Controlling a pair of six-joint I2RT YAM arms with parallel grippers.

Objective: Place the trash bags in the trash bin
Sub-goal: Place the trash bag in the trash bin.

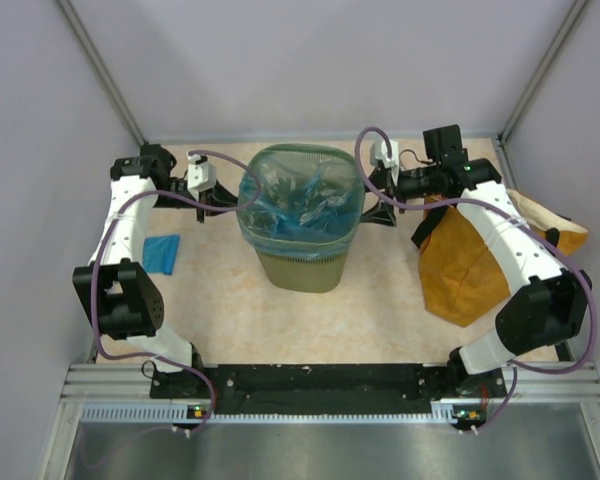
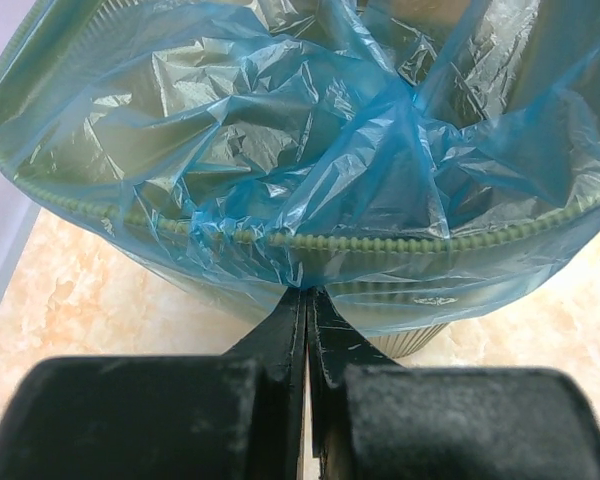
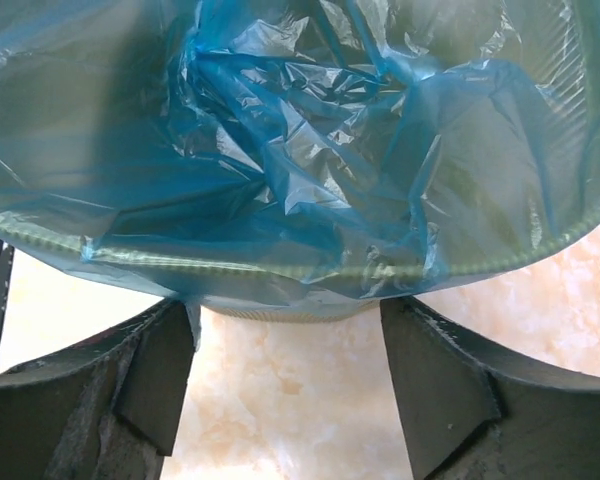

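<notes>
Top cam: bin sits mid-table, big bag is inside it as a liner w/ film folded over the rim. Folded bag lies flat on the table, well left of bin. Orange sack stands right of bin. Left gripper is at bin's left rim, right gripper at its right rim.

L wrist cam: left gripper has jaws together, pinched on the big bag overhang just under bin rim; film puckers at the tips.

R wrist cam: right gripper has jaws wide apart, nothing between them, tips just below bin rim. Big bag hangs over the rim above them; contact can't be told.
</notes>
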